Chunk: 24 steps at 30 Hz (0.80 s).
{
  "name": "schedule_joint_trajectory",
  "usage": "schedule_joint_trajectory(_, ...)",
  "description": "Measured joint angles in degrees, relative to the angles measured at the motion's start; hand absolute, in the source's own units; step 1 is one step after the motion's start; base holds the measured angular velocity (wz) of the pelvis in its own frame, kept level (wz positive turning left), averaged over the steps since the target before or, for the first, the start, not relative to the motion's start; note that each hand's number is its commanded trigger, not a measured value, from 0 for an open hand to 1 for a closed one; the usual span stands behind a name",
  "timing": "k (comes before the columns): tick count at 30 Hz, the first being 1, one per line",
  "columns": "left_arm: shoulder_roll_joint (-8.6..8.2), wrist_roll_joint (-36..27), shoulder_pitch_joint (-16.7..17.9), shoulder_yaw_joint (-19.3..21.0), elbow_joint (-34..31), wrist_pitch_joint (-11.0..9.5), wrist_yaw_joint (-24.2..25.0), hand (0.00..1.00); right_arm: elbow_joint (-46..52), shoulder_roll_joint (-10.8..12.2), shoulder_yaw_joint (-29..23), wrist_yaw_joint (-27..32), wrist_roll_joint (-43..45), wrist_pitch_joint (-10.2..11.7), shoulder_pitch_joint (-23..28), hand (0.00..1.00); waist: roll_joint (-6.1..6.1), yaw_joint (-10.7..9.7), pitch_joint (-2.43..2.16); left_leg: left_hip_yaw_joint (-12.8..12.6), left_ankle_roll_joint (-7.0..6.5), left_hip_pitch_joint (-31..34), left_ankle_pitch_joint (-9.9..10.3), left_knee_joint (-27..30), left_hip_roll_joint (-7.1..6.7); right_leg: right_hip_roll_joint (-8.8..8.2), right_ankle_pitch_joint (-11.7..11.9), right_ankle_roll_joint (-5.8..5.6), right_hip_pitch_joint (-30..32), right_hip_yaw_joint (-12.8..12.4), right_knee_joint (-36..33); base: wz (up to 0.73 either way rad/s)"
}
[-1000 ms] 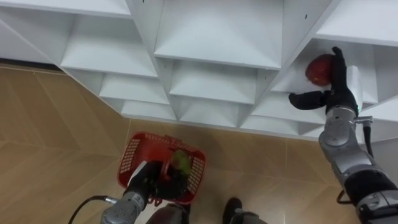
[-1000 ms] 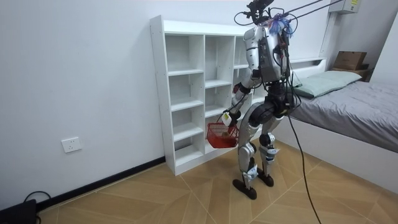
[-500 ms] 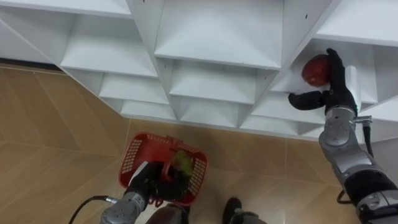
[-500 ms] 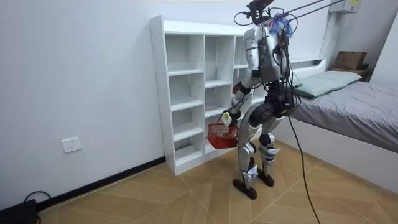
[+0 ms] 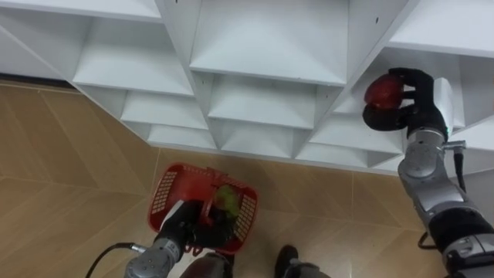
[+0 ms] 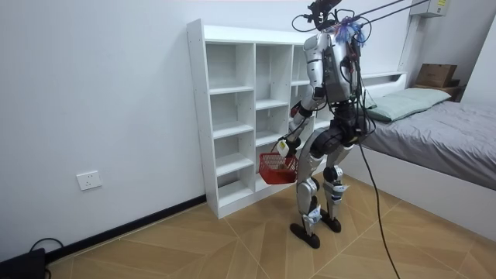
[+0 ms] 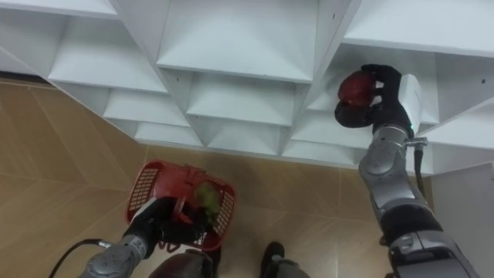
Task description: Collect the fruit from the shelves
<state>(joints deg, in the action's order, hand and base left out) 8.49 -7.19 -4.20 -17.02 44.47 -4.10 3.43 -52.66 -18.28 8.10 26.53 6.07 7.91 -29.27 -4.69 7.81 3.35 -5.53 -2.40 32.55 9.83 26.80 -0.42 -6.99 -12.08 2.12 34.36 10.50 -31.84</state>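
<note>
A red apple point(image 5: 384, 90) sits at the front of a white closet point(image 5: 270, 46) shelf on the right, and my right hand point(image 5: 413, 100) is curled round it, thumb below and fingers over its side. Low at the left my left hand point(image 5: 179, 224) is shut on the handle of a red mesh basket point(image 5: 166, 197), which holds a green fruit point(image 5: 225, 199). In the room view I stand facing the closet point(image 6: 232, 116) with the basket point(image 6: 275, 168) hanging at knee height.
The closet's other compartments are bare white shelves. Wooden floor point(image 5: 69, 162) lies below them. In the room view a bed point(image 6: 442, 132) stands at the right, close behind me.
My right hand's fingers, straight beside the apple a second ago, have curled round it. The left hand and basket have stayed put.
</note>
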Motion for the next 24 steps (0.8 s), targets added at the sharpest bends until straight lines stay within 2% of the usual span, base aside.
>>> schedule_joint_trajectory(16, 0.02, -0.06, 0.23, -0.08, 0.05, 0.02, -0.28, 1.00, 0.20, 0.40, -0.31, -0.05, -0.20, -0.52, 0.03, 1.00, 0.07, 0.14, -0.04, 0.10, 0.01, -0.27, -0.01, -0.16, 0.04, 0.03, 0.04, 0.04, -0.41, 0.26, 0.28, 0.00)
schedule_joint_trajectory(24, -0.03, -0.06, 0.95, -0.11, 0.04, 0.02, -0.76, 1.00, 4.63, 1.11, 0.68, -3.76, -1.60, -1.19, 0.43, 1.00, 0.39, 0.17, -0.23, 0.15, 0.03, -1.87, -0.02, -0.68, 0.13, 0.15, 0.07, 0.07, -2.24, 0.62, 1.19, 0.00)
